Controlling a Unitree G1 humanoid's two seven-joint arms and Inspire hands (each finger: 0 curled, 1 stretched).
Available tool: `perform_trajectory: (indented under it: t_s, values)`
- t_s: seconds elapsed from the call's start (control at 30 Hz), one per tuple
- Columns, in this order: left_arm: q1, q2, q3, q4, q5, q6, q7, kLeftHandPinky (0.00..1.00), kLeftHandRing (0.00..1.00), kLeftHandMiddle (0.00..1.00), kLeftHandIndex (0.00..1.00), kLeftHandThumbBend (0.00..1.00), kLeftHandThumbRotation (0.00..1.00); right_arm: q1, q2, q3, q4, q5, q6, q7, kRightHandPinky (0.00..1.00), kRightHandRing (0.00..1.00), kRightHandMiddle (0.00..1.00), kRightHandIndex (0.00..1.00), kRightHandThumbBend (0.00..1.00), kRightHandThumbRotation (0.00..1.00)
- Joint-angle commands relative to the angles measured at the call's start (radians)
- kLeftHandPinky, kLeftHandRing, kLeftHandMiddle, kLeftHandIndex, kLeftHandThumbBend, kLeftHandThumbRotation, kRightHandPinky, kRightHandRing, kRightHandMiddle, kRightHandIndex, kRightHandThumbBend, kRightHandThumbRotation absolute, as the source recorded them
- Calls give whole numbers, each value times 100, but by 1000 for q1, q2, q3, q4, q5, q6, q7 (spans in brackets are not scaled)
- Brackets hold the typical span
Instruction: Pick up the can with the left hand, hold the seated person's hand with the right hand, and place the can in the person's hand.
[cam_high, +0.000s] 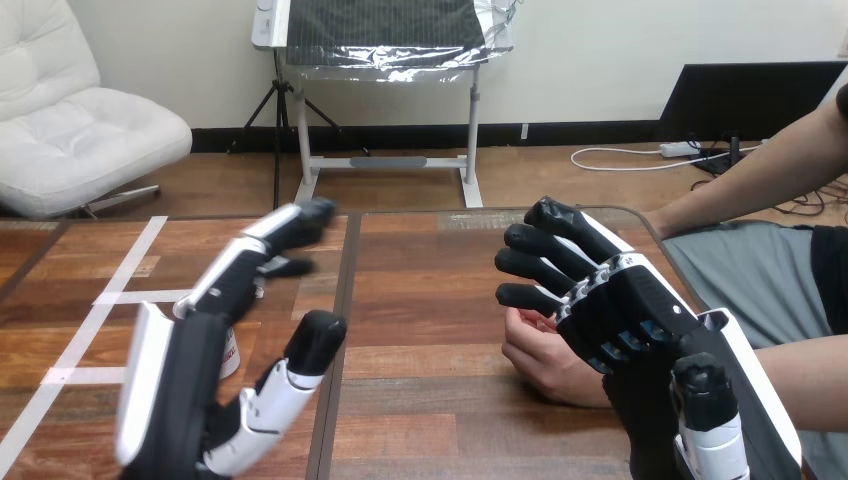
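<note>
Left hand (195, 375) splayed by the can (231, 354), right hand (640, 310) unclenched over person's hand (545, 362).

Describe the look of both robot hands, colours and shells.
The left robot hand has a black palm, a white shell along its back, and white-jointed fingers with black tips. The right robot hand looks mostly black, fingers included, with a white shell along its outer edge and a white-and-black thumb.
</note>
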Motion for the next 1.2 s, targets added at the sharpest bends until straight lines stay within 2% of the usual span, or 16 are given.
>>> perform_trajectory:
  t_s: [0.0,0.17,0.37,0.6,0.97,1.1,1.17]
  values:
    - [-84,-24,43,23,30,25,40,83,89,89,87,84,84,-35,0,-8,-33,2,-19,3,80,85,86,88,72,87]
    - [-106,-8,59,45,37,32,54,90,96,96,94,91,81,-34,2,-6,-33,0,-17,1,80,85,87,88,73,86]
    - [-137,2,91,84,56,35,82,93,98,99,97,98,77,-32,2,-7,-35,-9,-13,-4,80,85,86,87,74,85]
    - [-164,15,129,110,79,64,109,93,98,98,96,100,75,-33,3,-6,-34,-12,-11,-6,80,85,86,87,76,85]
    - [-218,46,180,176,75,70,125,94,98,98,96,100,70,-35,4,-7,-32,-17,-8,-8,80,86,86,88,76,84]
    - [-246,73,203,208,88,89,131,94,98,98,96,100,69,-36,5,-7,-31,-19,-10,-8,80,86,86,88,76,84]
    - [-298,124,233,284,89,122,126,93,98,98,96,100,69,-37,8,-7,-26,-25,-18,-8,81,85,86,88,76,83]
